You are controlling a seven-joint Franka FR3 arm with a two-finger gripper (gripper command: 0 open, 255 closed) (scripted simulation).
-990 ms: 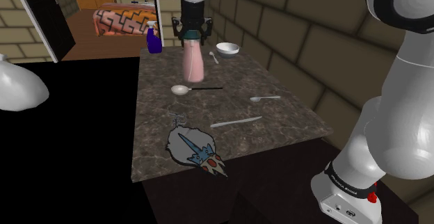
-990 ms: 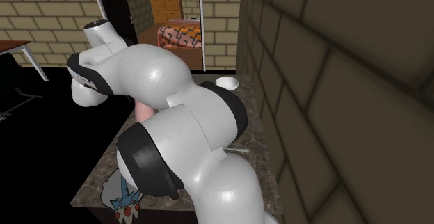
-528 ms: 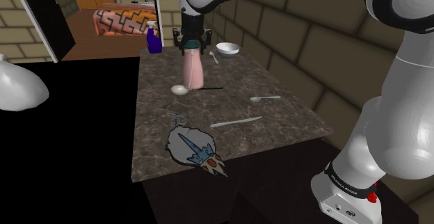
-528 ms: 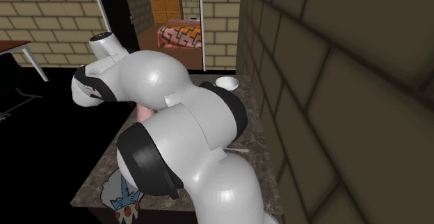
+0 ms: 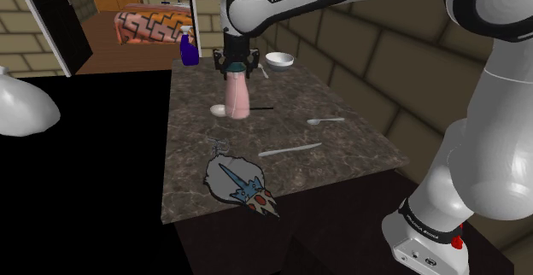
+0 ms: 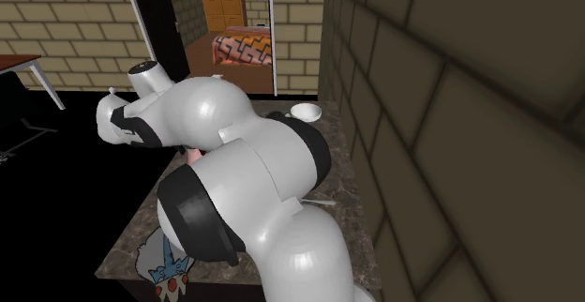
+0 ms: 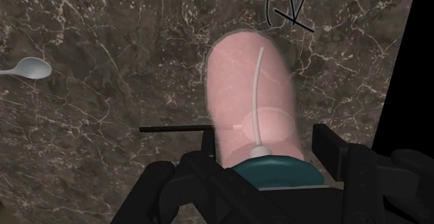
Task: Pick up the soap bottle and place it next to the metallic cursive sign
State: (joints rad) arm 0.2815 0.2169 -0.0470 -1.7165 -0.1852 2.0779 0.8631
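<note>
The soap bottle (image 5: 237, 96) is pale pink and translucent with a teal cap (image 7: 278, 172). It hangs upright from my gripper (image 5: 236, 63), which is shut on its neck; the fingers (image 7: 325, 145) clasp it from both sides. Its base is low over the dark marble counter (image 5: 342, 141), just beside a white ladle (image 5: 219, 109). The cursive sign (image 5: 219, 142) is thin dark wire lying flat, a short way nearer the counter's front edge, and shows past the bottle's base as the sign (image 7: 292, 3). A sliver of the bottle (image 6: 195, 154) peeks from behind the arm.
A blue spray bottle (image 5: 188, 47) and a white bowl (image 5: 278, 60) stand at the counter's far end. A spoon (image 5: 325, 120) and a knife (image 5: 290, 149) lie toward the wall side. A flat cartoon figure lies near the front edge. A brick wall borders the counter.
My gripper has come down with the bottle and shifted slightly toward the counter's front, bringing the bottle's base close to the counter beside the white ladle.
</note>
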